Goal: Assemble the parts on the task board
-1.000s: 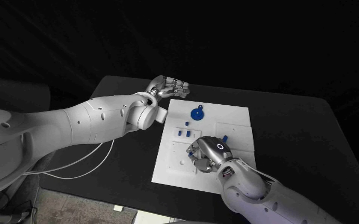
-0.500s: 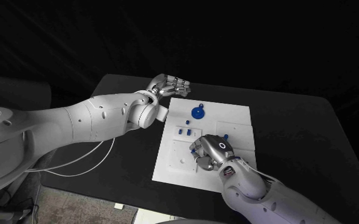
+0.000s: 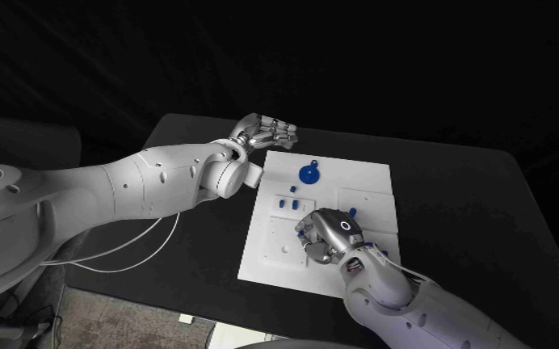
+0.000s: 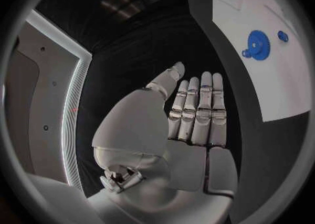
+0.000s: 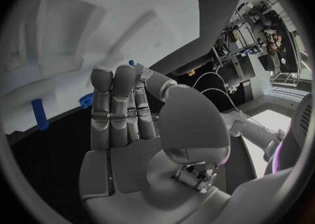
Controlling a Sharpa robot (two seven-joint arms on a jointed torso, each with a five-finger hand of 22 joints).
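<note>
The white task board lies flat in the middle of the black bench, its long axis running from the robot's side toward the far edge. On its far part lies a round blue gear with a small blue peg just in front of it; nearer the middle, small blue parts sit in a recessed section. The left robot hand hovers off the board's far left corner, over the bare bench, fingers straight and close together with nothing in them; the gear lies well apart from it, on the board. The right robot hand is down on the near half of the board, fingers curled toward its surface. Small blue parts show just beside its fingers, but I cannot tell whether it pinches one. In the right wrist view a blue peg lies at the board's edge, near the fingertips.
</note>
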